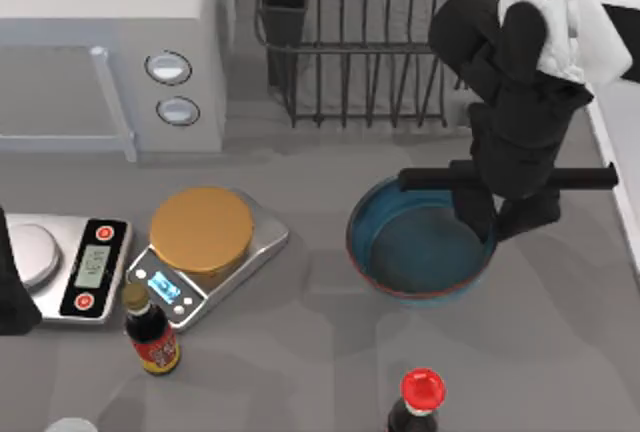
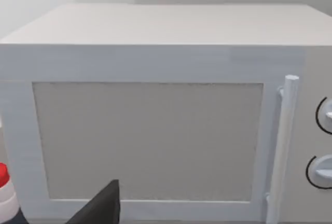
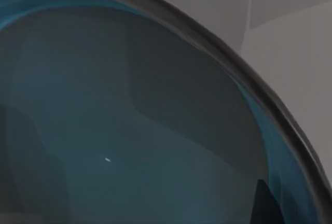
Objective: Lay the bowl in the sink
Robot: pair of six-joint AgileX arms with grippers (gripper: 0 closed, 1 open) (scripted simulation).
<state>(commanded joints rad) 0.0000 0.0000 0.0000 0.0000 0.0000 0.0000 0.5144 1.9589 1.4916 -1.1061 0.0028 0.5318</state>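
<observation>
My right arm (image 1: 520,82) reaches in from the top view's upper right, its black links folded downward under a white-wrapped upper section, the wrist pointing down over the right half of the table. My right gripper (image 1: 495,220) sits low at the end of that wrist, below a thin black crossbar that juts out to either side; I cannot tell how its fingers stand. In the right wrist view a dark fingertip (image 3: 265,206) pokes into the lower corner. My left arm (image 1: 10,287) is parked at the table's left edge, a dark sliver at the frame's border.
</observation>
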